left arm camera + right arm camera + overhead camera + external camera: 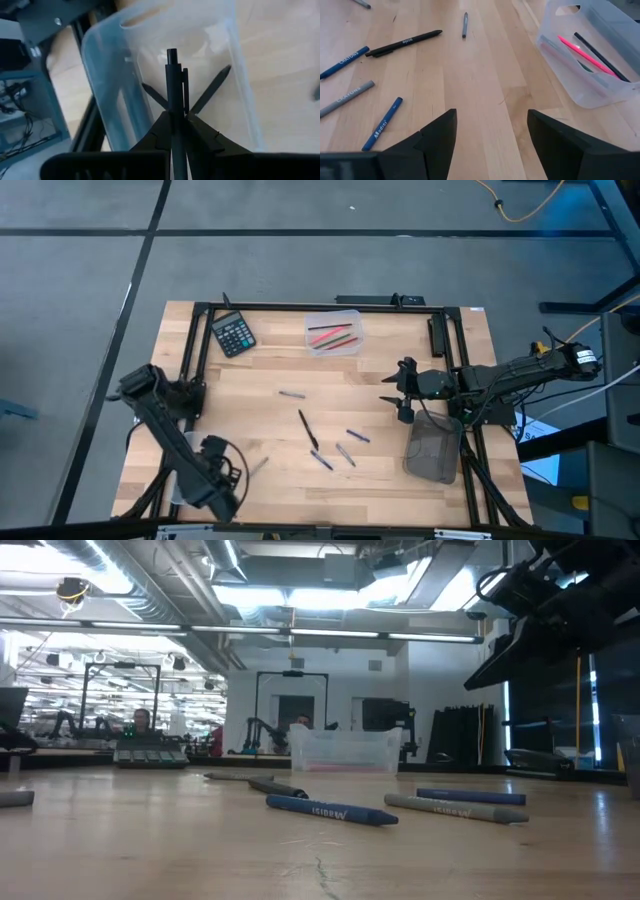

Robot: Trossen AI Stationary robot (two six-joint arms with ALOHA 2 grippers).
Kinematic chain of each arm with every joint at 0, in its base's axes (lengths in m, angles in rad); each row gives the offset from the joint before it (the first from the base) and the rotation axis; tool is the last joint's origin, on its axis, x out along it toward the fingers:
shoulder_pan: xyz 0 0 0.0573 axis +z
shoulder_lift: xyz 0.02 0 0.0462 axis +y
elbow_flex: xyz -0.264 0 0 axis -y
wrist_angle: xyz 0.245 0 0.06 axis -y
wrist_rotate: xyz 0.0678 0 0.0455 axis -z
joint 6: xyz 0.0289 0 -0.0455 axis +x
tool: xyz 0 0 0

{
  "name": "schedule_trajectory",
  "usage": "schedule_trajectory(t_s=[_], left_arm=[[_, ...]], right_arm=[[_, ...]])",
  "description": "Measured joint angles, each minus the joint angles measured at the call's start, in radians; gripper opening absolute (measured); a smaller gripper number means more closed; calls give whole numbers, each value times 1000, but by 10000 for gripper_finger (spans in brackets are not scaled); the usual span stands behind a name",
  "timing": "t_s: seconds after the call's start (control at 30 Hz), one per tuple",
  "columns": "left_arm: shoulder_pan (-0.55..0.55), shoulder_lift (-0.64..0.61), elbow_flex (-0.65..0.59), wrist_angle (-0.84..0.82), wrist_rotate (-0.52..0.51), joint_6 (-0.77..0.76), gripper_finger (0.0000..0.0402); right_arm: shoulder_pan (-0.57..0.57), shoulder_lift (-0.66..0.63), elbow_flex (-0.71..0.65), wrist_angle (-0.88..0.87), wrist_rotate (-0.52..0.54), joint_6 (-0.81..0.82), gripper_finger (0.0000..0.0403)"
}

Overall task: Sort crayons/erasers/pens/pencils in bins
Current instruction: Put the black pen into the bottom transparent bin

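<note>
Wooden table (pixel 270 420), pale planks, black frame along edges; grey floor around. Left gripper (pixel 177 127) at near left corner, clenched on dark pen (pixel 173 80), above clear bin (pixel 107 80) holding two dark sticks. Right gripper (pixel 404 391) near right edge, fingers spread, holding nothing, beside smoky bin (pixel 433 450). Crayons (pixel 335 450) loose at table middle. Clear bin (pixel 333 333) with red and pink sticks and calculator (pixel 233 334) at far edge.

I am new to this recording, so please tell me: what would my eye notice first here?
The left end effector holds a dark pen over a clear bin at the table's front-left corner. Loose crayons lie mid-table. The open right end effector hovers near the dark grey bin.
</note>
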Motion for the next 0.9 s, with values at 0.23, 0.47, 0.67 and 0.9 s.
schedule_trajectory(t_s=[0.23,0.47,0.67,0.9], left_arm=[[-8,0,-85,54,20,-18,39],[18,0,-114,57,27,-18,63],[68,0,-114,95,30,53,76],[188,-6,-87,90,2,255,78]], right_arm=[[0,0,0,12,-1,1,245],[0,0,0,12,-1,0,245],[0,0,0,12,-1,0,245],[0,0,0,32,-1,2,245]])
